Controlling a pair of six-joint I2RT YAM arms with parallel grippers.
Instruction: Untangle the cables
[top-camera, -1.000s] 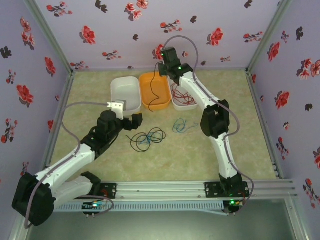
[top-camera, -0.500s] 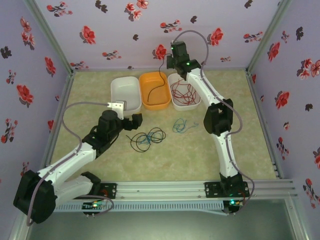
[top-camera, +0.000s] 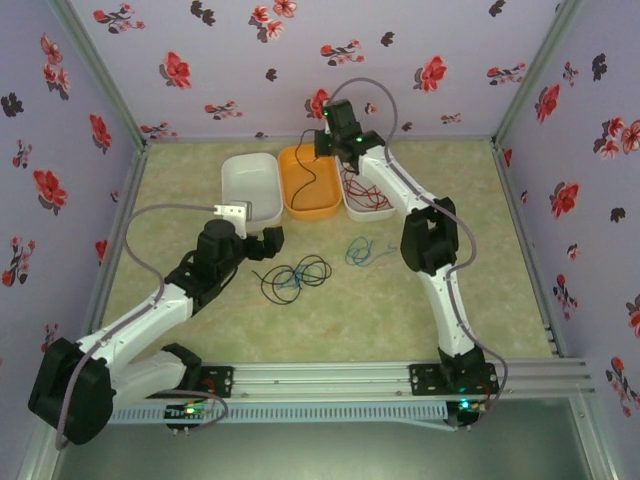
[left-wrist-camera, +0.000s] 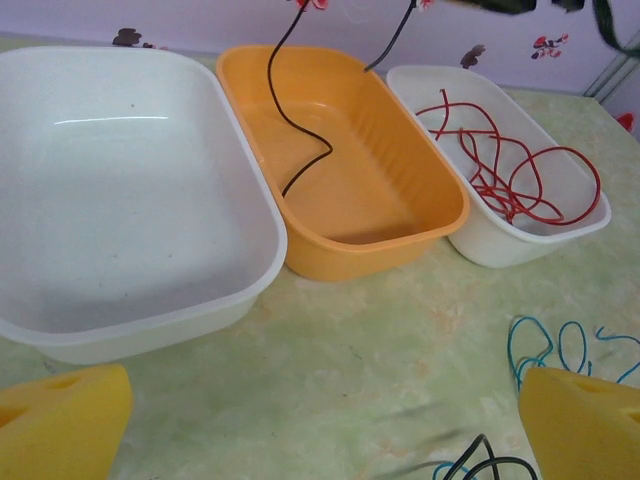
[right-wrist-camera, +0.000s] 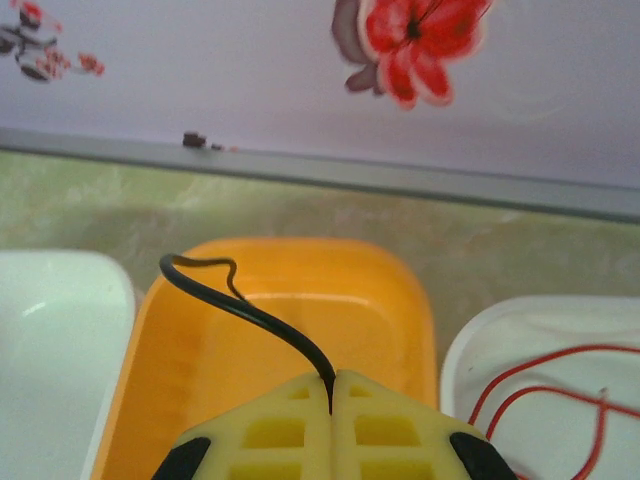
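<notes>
— What sort of place is this?

— A robotics lab's test cell. Two jointed white-and-black arms, the left arm (top-camera: 150, 320) and the right arm (top-camera: 447, 305), are bolted side by side to an aluminium rail (top-camera: 330, 378) along the near edge of the bench (top-camera: 400, 320).

— The flowered wallpaper looks like someone's home.

— It sits on flat panels (top-camera: 300, 60) that box the bench in on three sides, joined by bare metal corner posts (top-camera: 105, 75). That makes it an enclosure rather than a room.

— Anything else?

— Green status lights (top-camera: 466, 404) glow at an arm's base. Grey cabling (top-camera: 170, 207) loops in the open along the arms. Three plain plastic tubs (left-wrist-camera: 370, 250) stand in a row on the marbled surface.
</notes>
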